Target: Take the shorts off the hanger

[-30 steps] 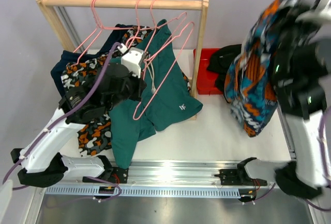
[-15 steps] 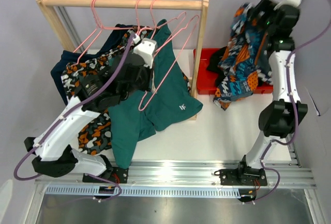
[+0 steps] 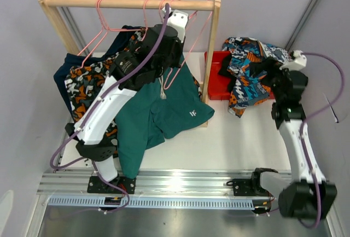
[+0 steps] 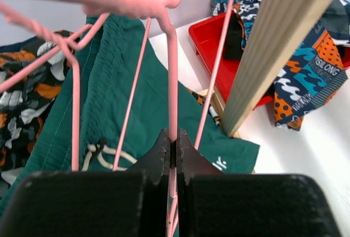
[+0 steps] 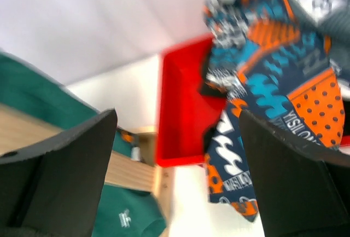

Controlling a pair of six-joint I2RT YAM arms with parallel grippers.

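Note:
My left gripper point(image 3: 174, 40) is up near the wooden rod, shut on the wire of a pink hanger point(image 4: 172, 84); its fingertips point(image 4: 164, 146) pinch the wire. Below it the teal green shorts point(image 3: 158, 111) droop to the table, drawstring and white logo showing. Whether they still hang on that hanger is hidden. Camouflage shorts point(image 3: 87, 78) and navy shorts point(image 3: 66, 64) hang at the rack's left. The cartoon print shorts point(image 3: 251, 78) lie heaped over the red bin point(image 3: 214, 78). My right gripper point(image 3: 265, 75) stands open beside that heap with nothing in it point(image 5: 178, 155).
The wooden rack has a top rod point(image 3: 126, 2) and a right post point(image 3: 212, 56) close to the red bin point(image 5: 186, 116). More pink hangers point(image 3: 101, 21) hang on the rod. A black garment point(image 3: 225, 67) lies in the bin. A metal rail point(image 3: 180, 182) runs along the near edge.
The left gripper lifted the pink hanger from mid-rack up to the rod. The right arm swung down, let the cartoon print shorts fall onto the red bin, and opened.

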